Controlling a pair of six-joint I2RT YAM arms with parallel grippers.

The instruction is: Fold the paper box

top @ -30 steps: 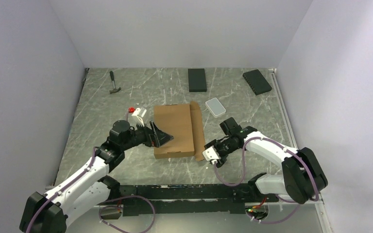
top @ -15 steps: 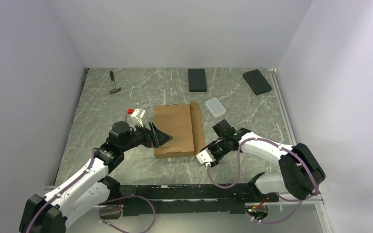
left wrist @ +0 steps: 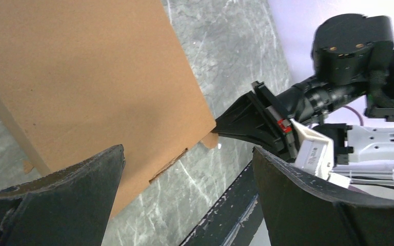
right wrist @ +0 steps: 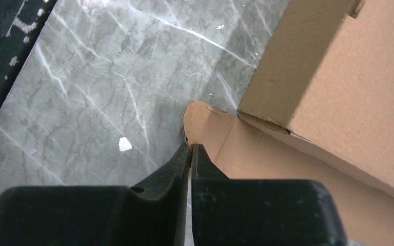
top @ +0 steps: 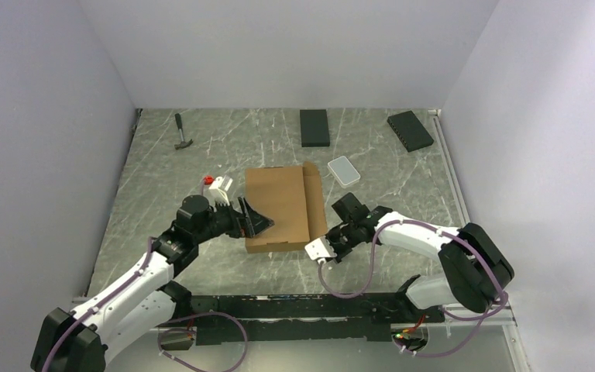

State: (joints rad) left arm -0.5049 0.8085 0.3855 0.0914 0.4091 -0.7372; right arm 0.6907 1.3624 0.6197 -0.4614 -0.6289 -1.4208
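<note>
The paper box is a flat brown cardboard body lying mid-table, with a narrow flap along its right side. My left gripper hovers over its near left part, wide open and holding nothing; in the left wrist view the gripper frames the box and bare table. My right gripper is shut at the box's near right corner. In the right wrist view its closed tips meet the rounded corner of the flap, beside the box wall. The flap's edge runs in between the fingers.
A hammer lies at the back left. Two black slabs sit along the back edge. A translucent white case rests just right of the box's far corner. A small white and red part of my left arm sits left of the box.
My right gripper moved only slightly at the box's near right corner and closed. The left arm shifted only slightly; the box stayed put.
</note>
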